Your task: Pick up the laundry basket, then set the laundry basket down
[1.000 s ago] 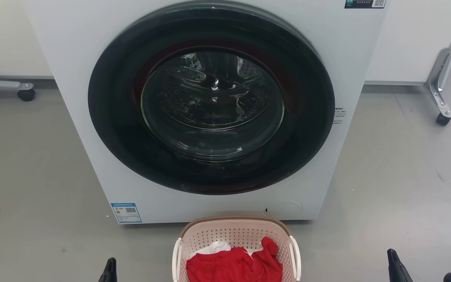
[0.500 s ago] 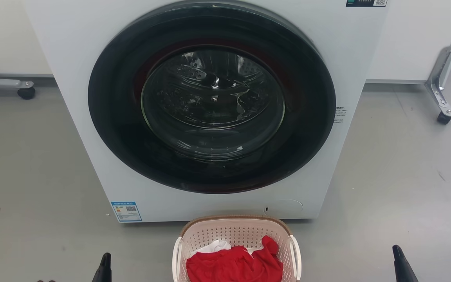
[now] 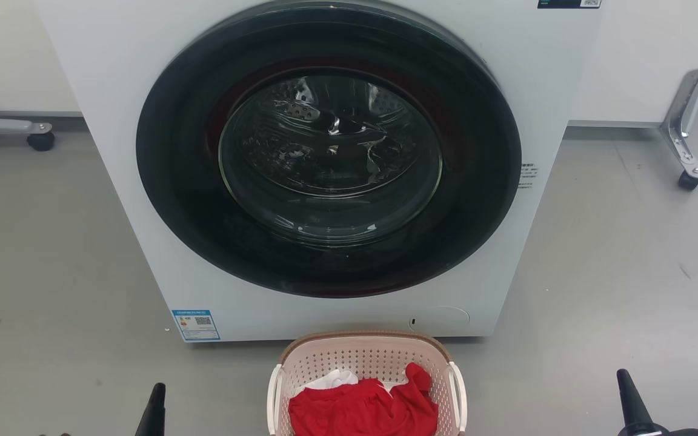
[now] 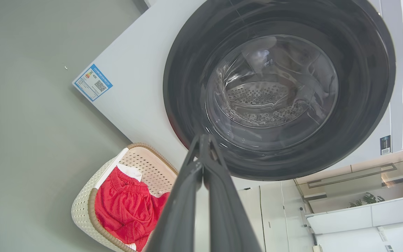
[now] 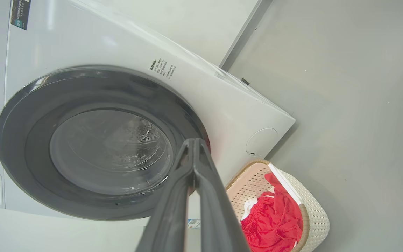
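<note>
Your laundry basket [image 3: 362, 357] sits on the grey floor [image 3: 52, 272], just in front of the white washing machine [image 3: 325, 316] and below its round dark door [image 3: 328, 151], which is closed. A red garment [image 3: 364, 409] lies heaped inside over a bit of white cloth [image 3: 331, 381]. Your left gripper [image 4: 203, 138] has its fingers pressed together at the tips and holds nothing; it is well off the left handle [image 3: 273, 393]. Your right gripper [image 5: 194, 141] is likewise closed and empty — out to the basket's right, apart from it.
</note>
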`<state>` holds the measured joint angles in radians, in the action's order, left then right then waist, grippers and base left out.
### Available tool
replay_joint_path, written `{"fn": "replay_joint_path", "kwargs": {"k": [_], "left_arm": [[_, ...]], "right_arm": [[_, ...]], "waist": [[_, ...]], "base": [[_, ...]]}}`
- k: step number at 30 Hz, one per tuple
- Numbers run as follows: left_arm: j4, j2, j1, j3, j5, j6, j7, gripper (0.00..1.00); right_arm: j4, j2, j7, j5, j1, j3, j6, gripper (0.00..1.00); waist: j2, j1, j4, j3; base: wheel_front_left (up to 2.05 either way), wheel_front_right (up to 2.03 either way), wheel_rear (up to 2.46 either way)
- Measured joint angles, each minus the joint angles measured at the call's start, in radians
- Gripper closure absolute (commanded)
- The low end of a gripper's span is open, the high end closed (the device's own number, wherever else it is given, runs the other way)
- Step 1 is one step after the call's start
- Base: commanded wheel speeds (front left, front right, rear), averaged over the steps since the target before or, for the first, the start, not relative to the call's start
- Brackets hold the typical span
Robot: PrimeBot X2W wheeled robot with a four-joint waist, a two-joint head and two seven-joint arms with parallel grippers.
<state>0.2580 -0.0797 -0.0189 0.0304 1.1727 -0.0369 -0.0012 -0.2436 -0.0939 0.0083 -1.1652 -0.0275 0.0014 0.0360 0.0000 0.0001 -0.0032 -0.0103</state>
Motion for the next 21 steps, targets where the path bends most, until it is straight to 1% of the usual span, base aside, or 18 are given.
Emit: {"fn": "replay_joint_path", "kwargs": {"k": [5, 21], "left_arm": [[0.003, 0.006, -0.005, -0.020, 0.065, -0.017, 0.019, 1.00], [0.013, 0.023, -0.038, -0.079, 0.272, -0.054, 0.073, 1.00]], "right_arm": [[-0.005, 0.009, 0.016, -0.066, -0.008, -0.020, 0.012, 1.00], [-0.023, 0.033, 0.067, -0.280, -0.032, -0.086, 0.053, 1.00]], "waist": [[0.0000, 0.0000, 0.001, 0.002], [0.0000, 0.0000, 0.002, 0.007]], "base": [[0.00, 0.00, 0.00], [0.00, 0.00, 0.00]]}}
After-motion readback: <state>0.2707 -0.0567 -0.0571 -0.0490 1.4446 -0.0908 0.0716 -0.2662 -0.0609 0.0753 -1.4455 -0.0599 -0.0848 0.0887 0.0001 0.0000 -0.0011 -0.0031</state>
